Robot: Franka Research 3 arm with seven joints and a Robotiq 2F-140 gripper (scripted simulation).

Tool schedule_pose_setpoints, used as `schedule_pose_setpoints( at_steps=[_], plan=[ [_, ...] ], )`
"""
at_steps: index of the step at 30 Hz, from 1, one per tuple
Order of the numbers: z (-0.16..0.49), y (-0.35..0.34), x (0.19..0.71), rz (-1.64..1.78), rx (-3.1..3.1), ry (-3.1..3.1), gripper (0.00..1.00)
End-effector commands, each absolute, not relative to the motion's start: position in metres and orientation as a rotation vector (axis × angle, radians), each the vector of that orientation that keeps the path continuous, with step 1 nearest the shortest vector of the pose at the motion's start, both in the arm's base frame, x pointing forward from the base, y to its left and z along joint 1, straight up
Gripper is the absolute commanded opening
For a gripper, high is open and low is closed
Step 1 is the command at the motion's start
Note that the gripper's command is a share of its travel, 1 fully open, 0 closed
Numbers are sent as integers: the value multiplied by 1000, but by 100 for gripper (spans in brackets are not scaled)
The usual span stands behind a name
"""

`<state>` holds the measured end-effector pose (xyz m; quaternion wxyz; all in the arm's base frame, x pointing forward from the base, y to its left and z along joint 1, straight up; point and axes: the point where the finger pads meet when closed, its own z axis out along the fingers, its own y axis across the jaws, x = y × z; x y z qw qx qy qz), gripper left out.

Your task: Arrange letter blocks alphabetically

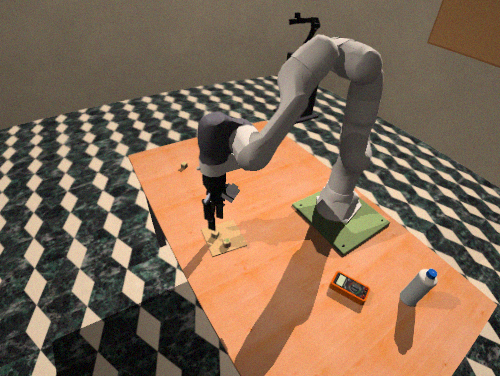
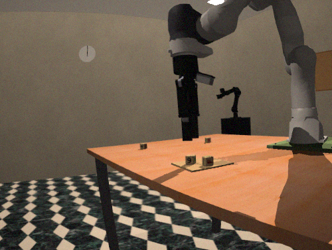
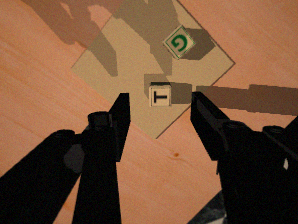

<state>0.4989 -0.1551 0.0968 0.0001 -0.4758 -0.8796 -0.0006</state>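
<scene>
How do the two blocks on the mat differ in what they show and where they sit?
In the wrist view, the T block shows a black letter, while the G block shows a green one. The T block lies between the open gripper fingers' line, near one mat edge; the G block sits farther away, clear of the fingers, and is turned at a different angle. Both are small, pale cubes resting fully on the mat, ungrasped.

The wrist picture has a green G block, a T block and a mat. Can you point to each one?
G block [image 3: 178,42], wrist view, on its top face with the letter.
T block [image 3: 160,96], wrist view, on its top face.
Mat [image 3: 107,62], wrist view, on a bare part.
</scene>
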Motion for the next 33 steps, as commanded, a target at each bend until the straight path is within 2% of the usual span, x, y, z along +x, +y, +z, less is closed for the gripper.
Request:
schedule_pose_setpoints(
  at_steps=[1,33],
  plan=[
    [92,-156,501,0,-1511,-2763,43],
    [61,-156,503,0,-1510,-2763,43]
  ],
)
